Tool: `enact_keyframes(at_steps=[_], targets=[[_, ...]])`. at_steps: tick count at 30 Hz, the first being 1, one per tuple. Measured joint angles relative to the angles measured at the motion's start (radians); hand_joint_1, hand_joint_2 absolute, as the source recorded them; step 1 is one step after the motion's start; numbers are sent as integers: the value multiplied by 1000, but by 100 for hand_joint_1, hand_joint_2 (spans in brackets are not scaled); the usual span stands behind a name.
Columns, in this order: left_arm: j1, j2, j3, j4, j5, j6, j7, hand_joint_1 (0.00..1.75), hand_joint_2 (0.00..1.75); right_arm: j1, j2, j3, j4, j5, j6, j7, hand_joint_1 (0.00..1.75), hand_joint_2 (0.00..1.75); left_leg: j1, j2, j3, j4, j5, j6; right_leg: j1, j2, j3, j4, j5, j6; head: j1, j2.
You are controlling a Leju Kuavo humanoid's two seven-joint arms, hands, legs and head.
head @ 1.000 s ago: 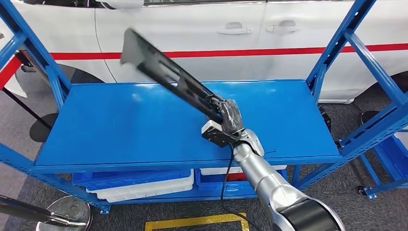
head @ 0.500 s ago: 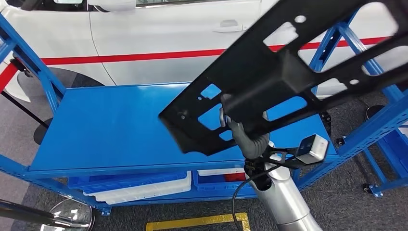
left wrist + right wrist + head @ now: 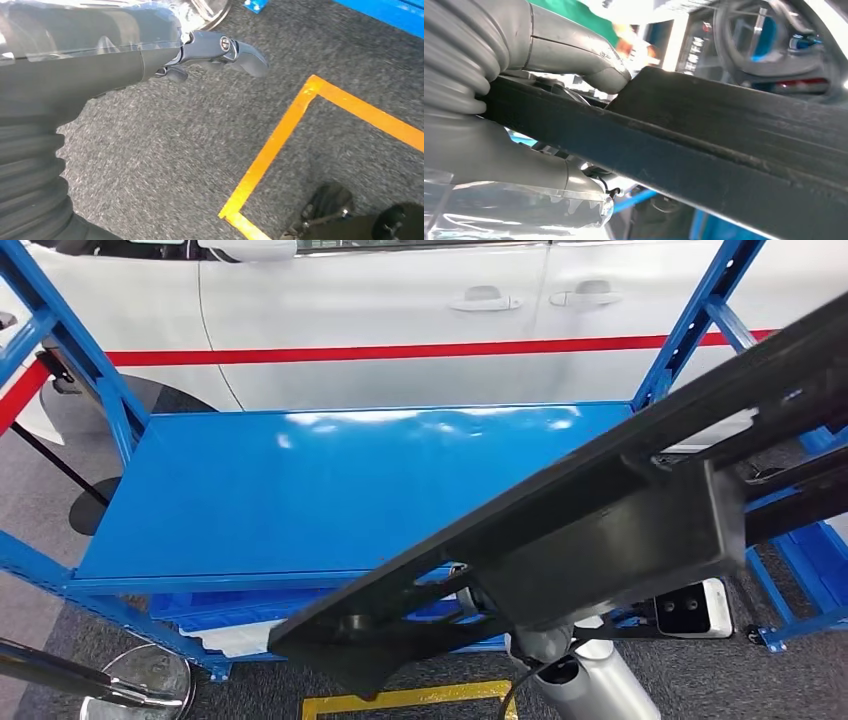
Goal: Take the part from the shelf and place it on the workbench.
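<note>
In the head view a long black part [image 3: 600,540] with cut-out holes runs across the frame from the lower left of centre up to the right edge, close to the camera and tilted. It is lifted clear of the blue shelf [image 3: 330,490], whose flat top fills the middle of the frame behind it. The right robot hand [image 3: 524,105] grips the part: in the right wrist view its grey thumb lies over the top edge of the black bar and the rest of the hand sits under it. In the head view this hand is mostly hidden behind the part, with the silver arm rising from the bottom edge right of centre.

The left robot hand [image 3: 150,55] hangs over the grey carpet [image 3: 175,150], holding nothing, its fingers loosely extended. A yellow floor line [image 3: 280,135] crosses the carpet beside it. A white car [image 3: 400,320] with a red stripe stands behind the shelf, along the top of the frame.
</note>
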State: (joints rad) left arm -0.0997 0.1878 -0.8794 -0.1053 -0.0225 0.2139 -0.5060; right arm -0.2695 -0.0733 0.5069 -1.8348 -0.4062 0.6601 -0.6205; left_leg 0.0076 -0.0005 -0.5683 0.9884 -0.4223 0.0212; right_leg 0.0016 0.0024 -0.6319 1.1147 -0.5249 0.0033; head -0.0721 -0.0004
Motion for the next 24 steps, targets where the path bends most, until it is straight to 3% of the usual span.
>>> enact_keyframes(at_steps=[2, 3, 4, 5, 7, 8, 9, 12, 13, 15, 17, 18, 19, 20, 22, 24], targets=[[0, 1, -9, 0, 0, -2, 8, 0, 175, 17, -11, 0, -3, 47, -30, -2, 175, 175, 0, 1, -20, 0, 13, 2, -7, -1, -39, 124, -78, 10, 0, 0], [0, 1, -15, 0, 0, -6, 13, 0, 175, 30, -14, -1, -7, 77, -50, -2, 175, 175, 1, 1, -30, 2, 20, 1, -11, -1, -45, 164, -94, 14, 0, 0], [0, 1, -22, 0, 0, -10, 19, 0, 175, 45, -15, -4, -14, 107, -67, -3, 175, 175, 2, 1, -41, 4, 27, -1, -15, -1, -34, 169, -90, 18, 0, 0], [0, 2, -28, 0, 0, -15, 26, 0, 175, 57, -15, -7, -25, 134, -81, -3, 175, 175, 3, 1, -51, 7, 33, -4, -19, -2, -3, 135, -69, 21, 0, 0], [0, 3, -39, 0, 0, -23, 45, 0, 175, 74, -15, -11, -51, 176, -100, -3, 175, 175, 5, 0, -70, 17, 42, -13, -24, -3, 90, -3, -25, 24, 0, 0], [0, 4, -44, 0, 0, -26, 57, 0, 175, 81, -15, -11, -63, 190, -107, -3, 175, 175, 5, 0, -75, 21, 46, -19, -23, -1, 123, -57, -13, 20, 0, 0], [0, 6, -48, 0, 0, -29, 68, 0, 175, 88, -16, -11, -73, 199, -113, -3, 175, 175, 4, 0, -78, 24, 51, -26, -21, 1, 142, -91, -10, 15, 0, 0], [-1, 9, -58, 0, 0, -37, 90, 0, 175, 102, -17, -11, -90, 210, -123, -3, 175, 175, 6, -3, -82, 17, 70, -49, -16, 3, 131, -100, 2, -11, 0, 0], [-1, 9, -62, 0, 0, -38, 92, 0, 175, 104, -17, -10, -94, 212, -126, -3, 175, 175, 8, -3, -89, 23, 61, -55, -16, 2, 123, -103, 13, -20, 0, 0], [-1, 10, -68, 0, -1, -39, 95, 0, 175, 106, -17, -10, -102, 218, -130, -3, 175, 175, 12, -4, -119, 91, -13, -63, -18, -2, 101, -108, 38, -34, 0, 0], [-1, 9, -72, 0, -1, -44, 99, 0, 175, 110, -18, -10, -107, 228, -134, -3, 175, 175, 13, -3, -152, 224, -113, -68, -13, -4, 75, -109, 59, -41, 0, 0], [-2, 9, -74, 0, 0, -49, 102, 0, 175, 112, -19, -10, -109, 235, -135, -3, 175, 175, 13, -3, -157, 281, -137, -68, -9, -4, 62, -108, 68, -43, 0, 0], [-3, 8, -78, 0, 0, -55, 104, 0, 175, 115, -21, -10, -111, 244, -137, -3, 175, 175, 12, -3, -151, 314, -141, -67, -4, -5, 49, -106, 78, -44, 0, 0], [-5, 6, -84, 0, 0, -61, 105, 0, 175, 116, -24, -10, -115, 254, -139, -3, 175, 175, 11, -3, -127, 313, -126, -62, 1, -5, 36, -105, 88, -45, 0, 0], [-11, 4, -96, 0, 0, -72, 105, 0, 175, 118, -31, -10, -126, 270, -146, -3, 175, 175, 3, -4, -29, 201, -84, -41, 9, -4, 15, -103, 105, -46, 0, 0], [-20, 4, -107, 0, 0, -77, 104, 0, 175, 119, -37, -10, -138, 278, -151, -3, 175, 175, -7, -4, 74, 53, -86, -21, 14, -5, 4, -103, 121, -41, 0, 0]])
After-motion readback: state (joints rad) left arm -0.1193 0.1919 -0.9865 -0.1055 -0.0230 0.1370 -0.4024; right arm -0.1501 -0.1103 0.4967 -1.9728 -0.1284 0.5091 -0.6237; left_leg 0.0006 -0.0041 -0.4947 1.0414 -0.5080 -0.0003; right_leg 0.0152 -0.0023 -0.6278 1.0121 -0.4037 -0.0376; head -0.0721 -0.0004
